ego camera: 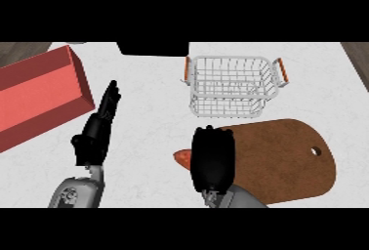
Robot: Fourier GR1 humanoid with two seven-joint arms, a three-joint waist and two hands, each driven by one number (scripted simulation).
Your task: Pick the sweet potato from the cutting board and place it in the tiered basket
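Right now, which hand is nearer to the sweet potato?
Right. The right hand sits over the sweet potato, hiding most of it; the left hand rests apart, off to its left.

1. A kitchen: a white, marbled worktop [151, 132].
2. A brown wooden cutting board [288, 161] lies toward its near right corner, with an orange sweet potato [182, 157] at the board's left edge.
3. A white wire tiered basket [225, 103] stands toward the far edge.

A white, faintly marbled bench [144, 122] fills nearly the whole view under even, soft light. Dark wood-grain surface shows past its far left corner [22, 51] and far right corner [357, 53]. A black block [153, 48] sits at the far edge, a red box [36, 97] on the left.
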